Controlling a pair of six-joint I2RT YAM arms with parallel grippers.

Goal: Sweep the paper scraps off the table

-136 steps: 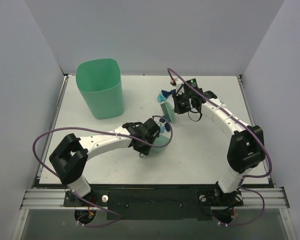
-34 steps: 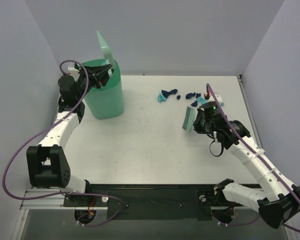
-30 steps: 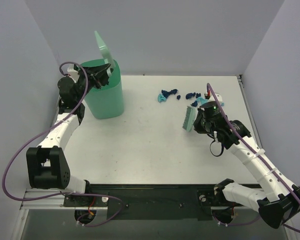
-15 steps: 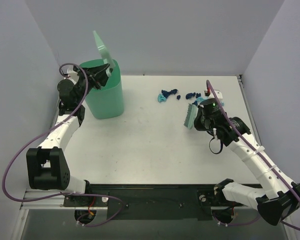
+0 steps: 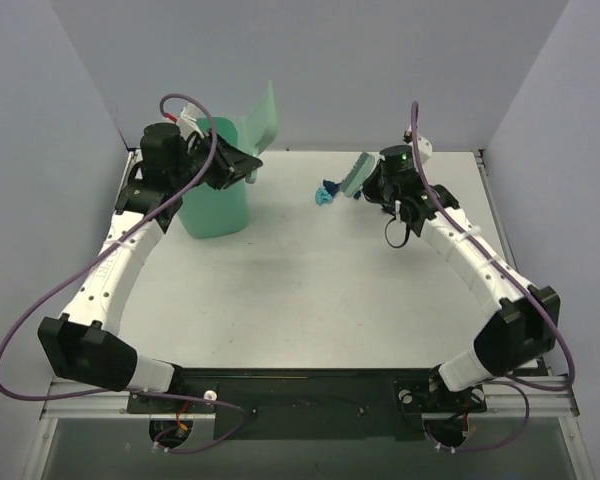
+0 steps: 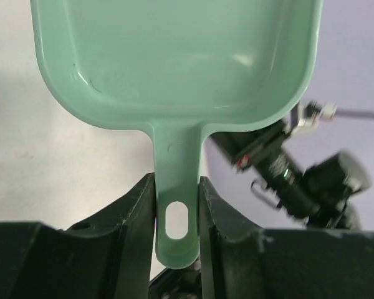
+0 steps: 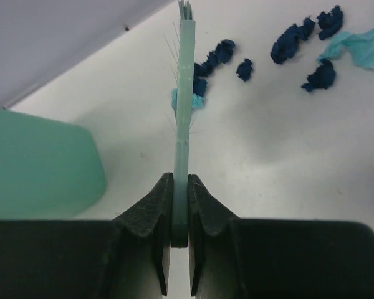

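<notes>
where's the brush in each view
top external: upper centre-right, brush in the right pincer.
left wrist: not discernible; the dustpan fills the top.
right wrist: centre, edge-on, rising from the pincer.
shared landmark: paper scraps by its bristles, top external and right wrist.

Top camera: high, near side, looking down. Wrist cameras: close, facing forward. All share table (image 5: 280,300).

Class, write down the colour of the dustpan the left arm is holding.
Mint green; the dustpan shows best in the left wrist view.
</notes>
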